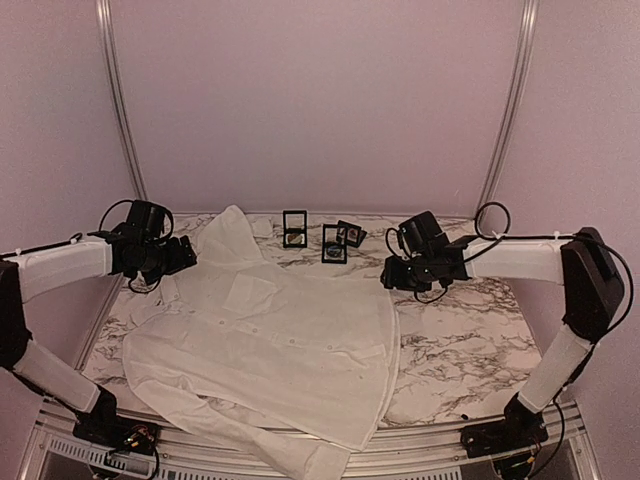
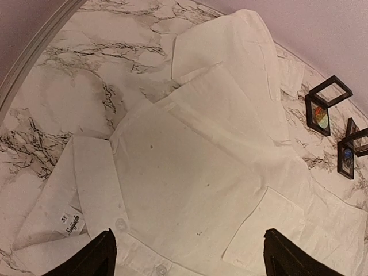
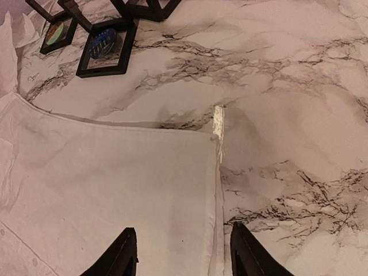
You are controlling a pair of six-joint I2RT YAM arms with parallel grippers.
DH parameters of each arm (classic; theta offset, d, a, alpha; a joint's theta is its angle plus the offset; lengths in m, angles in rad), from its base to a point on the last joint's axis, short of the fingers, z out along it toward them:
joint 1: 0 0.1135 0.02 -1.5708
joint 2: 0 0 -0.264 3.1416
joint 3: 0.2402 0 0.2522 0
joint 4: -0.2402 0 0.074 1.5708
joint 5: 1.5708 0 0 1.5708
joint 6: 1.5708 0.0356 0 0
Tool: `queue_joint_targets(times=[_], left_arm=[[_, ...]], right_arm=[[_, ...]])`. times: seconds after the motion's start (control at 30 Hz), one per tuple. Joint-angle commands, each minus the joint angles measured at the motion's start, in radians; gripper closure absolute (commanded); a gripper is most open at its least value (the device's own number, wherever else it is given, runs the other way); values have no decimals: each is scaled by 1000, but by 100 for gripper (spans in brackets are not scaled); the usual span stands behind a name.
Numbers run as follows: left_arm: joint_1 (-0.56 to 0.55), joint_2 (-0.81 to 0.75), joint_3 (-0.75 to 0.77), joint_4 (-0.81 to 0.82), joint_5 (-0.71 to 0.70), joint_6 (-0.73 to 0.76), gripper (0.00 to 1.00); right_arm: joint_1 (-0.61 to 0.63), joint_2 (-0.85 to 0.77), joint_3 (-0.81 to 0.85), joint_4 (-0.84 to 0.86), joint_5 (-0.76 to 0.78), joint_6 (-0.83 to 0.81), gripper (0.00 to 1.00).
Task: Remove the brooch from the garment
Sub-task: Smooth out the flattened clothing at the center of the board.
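Marble table (image 2: 69, 69) bears garment (image 2: 190, 172), its collar label (image 2: 71, 222) script illegible.

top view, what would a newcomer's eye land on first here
A big white shirt lies spread across the left and middle of the marbled table. Small black frames stand near the table's far edge. The left fingers and right fingers hover at either side, open and empty.

Marble-look table (image 1: 470, 330), white w/ dark veins. White shirt (image 1: 280, 340) spread flat over left & centre, front up, collar twd back-left, a sleeve draped over near edge. Few small black frames (image 1: 335, 243) at back centre, just beside shirt.
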Motion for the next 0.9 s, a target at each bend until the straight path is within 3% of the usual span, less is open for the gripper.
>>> queue_joint_targets(times=[0.0, 0.37, 0.67, 0.87], left_arm=[[-1, 142, 108, 112, 66, 21, 9], [39, 493, 299, 271, 179, -85, 9], [77, 508, 172, 330, 93, -177, 7], [105, 486, 94, 348, 62, -198, 7]], right_arm=[[-46, 134, 112, 61, -40, -67, 47], [-63, 374, 299, 46, 12, -83, 48], [-66, 422, 299, 25, 54, -107, 50], [-65, 422, 259, 39, 42, -111, 58]])
